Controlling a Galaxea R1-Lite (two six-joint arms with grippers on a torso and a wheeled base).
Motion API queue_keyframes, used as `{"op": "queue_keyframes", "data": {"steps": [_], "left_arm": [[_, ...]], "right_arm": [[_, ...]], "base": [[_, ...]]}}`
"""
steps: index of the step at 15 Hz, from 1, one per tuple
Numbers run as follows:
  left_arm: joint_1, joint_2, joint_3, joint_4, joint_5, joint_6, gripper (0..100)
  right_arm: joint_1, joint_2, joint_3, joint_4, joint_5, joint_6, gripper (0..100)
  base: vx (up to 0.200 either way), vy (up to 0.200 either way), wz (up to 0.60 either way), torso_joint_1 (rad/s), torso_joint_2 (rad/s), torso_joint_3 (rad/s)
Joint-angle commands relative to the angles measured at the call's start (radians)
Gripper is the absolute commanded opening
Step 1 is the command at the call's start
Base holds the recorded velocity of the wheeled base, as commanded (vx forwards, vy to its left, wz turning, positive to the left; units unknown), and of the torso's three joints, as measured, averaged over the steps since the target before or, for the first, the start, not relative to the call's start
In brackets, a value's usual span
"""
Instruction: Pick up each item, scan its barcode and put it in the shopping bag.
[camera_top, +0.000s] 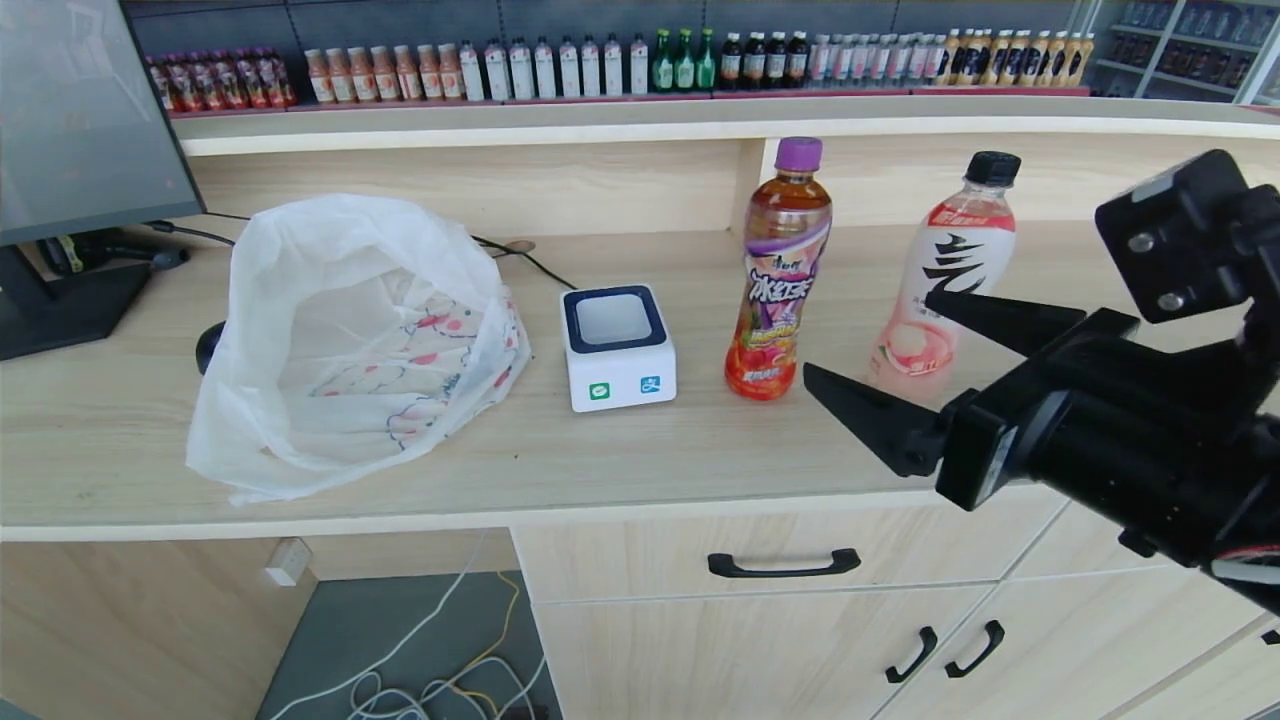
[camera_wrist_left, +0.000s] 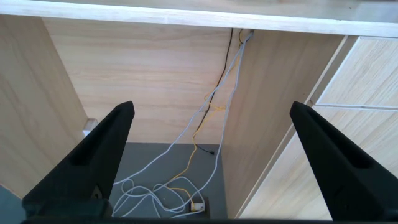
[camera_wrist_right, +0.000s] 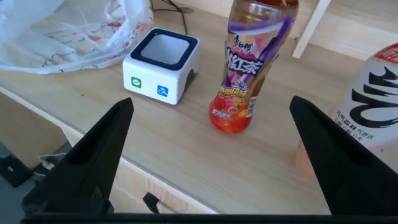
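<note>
two items stand right of your scanner (camera_top: 617, 345): tea bottle (camera_top: 778, 270), white bottle (camera_top: 945, 270); bag (camera_top: 350, 340) on its left. your right gripper (camera_top: 872, 338) gapes wide before them; left gripper (camera_wrist_left: 211, 109), wide too, hangs below the counter (camera_top: 700, 450).

Light wood counter (camera_top: 700, 450) w/ black-handled drawers (camera_top: 620, 565) — bottle shelf (camera_top: 600, 99) behind, cables (camera_top: 440, 690) on grey floor (camera_top: 330, 630).

On the counter (camera_top: 700, 460) are a bag (camera_top: 350, 340), a scanner (camera_top: 617, 347), a tea bottle (camera_top: 780, 270) and a white bottle (camera_top: 950, 250) — the right gripper (camera_top: 870, 336), jaws apart, is before the last.
</note>
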Motion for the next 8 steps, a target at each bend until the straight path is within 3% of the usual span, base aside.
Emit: {"op": "queue_keyframes", "data": {"steps": [1, 3, 7, 8], "left_arm": [[0.000, 0.000, 0.000, 0.000, 0.000, 0.000, 100], [0.000, 0.000, 0.000, 0.000, 0.000, 0.000, 100], [0.000, 0.000, 0.000, 0.000, 0.000, 0.000, 100], [0.000, 0.000, 0.000, 0.000, 0.000, 0.000, 100]], "right_arm": [[0.019, 0.096, -0.009, -0.065, -0.062, -0.003, 100], [0.021, 0.146, -0.032, -0.147, -0.134, -0.003, 100], [0.014, 0.247, -0.046, -0.295, -0.155, 0.000, 100], [0.013, 0.277, -0.055, -0.354, -0.211, -0.001, 100]], "base": [[0.000, 0.000, 0.00, 0.000, 0.00, 0.000], [0.000, 0.000, 0.00, 0.000, 0.00, 0.000], [0.000, 0.000, 0.00, 0.000, 0.00, 0.000], [0.000, 0.000, 0.00, 0.000, 0.00, 0.000]]}}
